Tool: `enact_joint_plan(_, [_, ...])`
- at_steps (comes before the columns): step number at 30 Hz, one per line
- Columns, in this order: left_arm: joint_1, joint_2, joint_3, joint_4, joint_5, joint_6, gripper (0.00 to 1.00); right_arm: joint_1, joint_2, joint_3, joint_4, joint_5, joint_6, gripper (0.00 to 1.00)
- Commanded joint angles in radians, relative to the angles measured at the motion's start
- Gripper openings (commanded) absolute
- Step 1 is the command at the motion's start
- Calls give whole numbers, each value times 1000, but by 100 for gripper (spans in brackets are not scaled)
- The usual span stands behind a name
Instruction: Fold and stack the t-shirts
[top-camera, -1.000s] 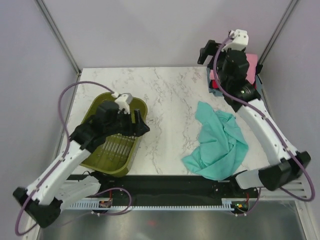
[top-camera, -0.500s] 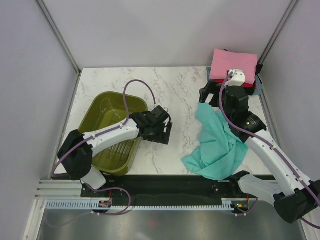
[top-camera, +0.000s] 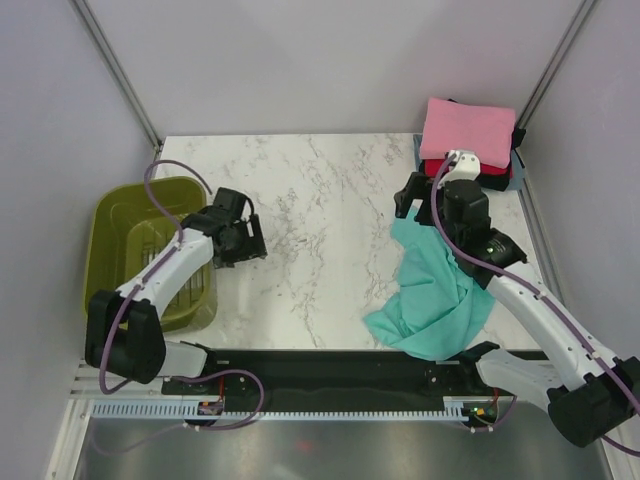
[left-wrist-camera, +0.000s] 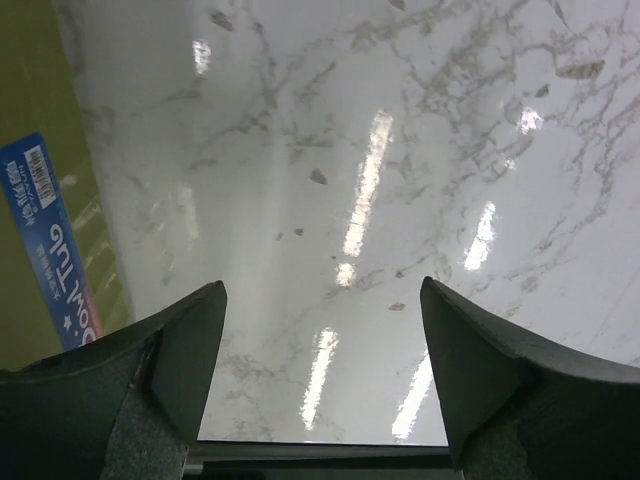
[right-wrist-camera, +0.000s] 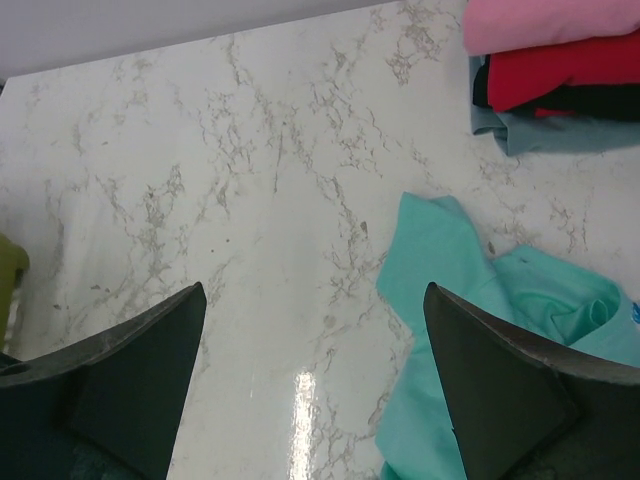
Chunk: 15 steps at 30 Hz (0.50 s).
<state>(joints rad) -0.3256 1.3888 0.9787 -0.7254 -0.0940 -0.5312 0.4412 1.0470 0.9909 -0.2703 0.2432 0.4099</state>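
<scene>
Lying crumpled at four o'clock on the marble table (top-camera: 320, 180) is one teal t-shirt (top-camera: 435, 300). Four folded t-shirts (top-camera: 468, 132), pink over red, black and grey-blue, sit stacked at one o'clock. One olive basket (top-camera: 120, 212) stands at nine o'clock. The left gripper (left-wrist-camera: 320, 290) and the right gripper (right-wrist-camera: 315, 295) both show wide jaws, holding nothing.

the table (top-camera: 330, 190) was white marble with thin grey veins. the basket (top-camera: 120, 215) was olive green, and its label (left-wrist-camera: 50, 240) was blue with white letters. the teal shirt (top-camera: 435, 295) was plain. in the stack, the pink shirt (top-camera: 468, 128) topped the red shirt (right-wrist-camera: 560, 72), the black shirt (right-wrist-camera: 590, 103) and the grey-blue shirt (right-wrist-camera: 560, 135). the right arm (top-camera: 535, 305) was white with black joints.
</scene>
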Motion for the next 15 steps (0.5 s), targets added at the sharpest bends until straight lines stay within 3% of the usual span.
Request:
enact_joint_plan(1, [106, -71, -18, -49, -9, 118, 86, 1, -28, -26, -10, 13, 12, 98])
enact_joint_plan(3, [167, -118, -46, -55, 6, 181, 87, 1, -38, -37, -27, 25, 7, 98])
enact_joint_plan(8, [233, -243, -95, -46, -15, 139, 87, 1, -67, -28, -156, 149, 23, 98])
enact_joint_plan(12, [392, -313, -112, -42, -6, 122, 90, -1, -62, -27, -334, 268, 128, 98])
enact_joint_plan(15, [425, -385, -140, -6, 52, 91, 91, -2, -71, -84, -388, 257, 200, 98])
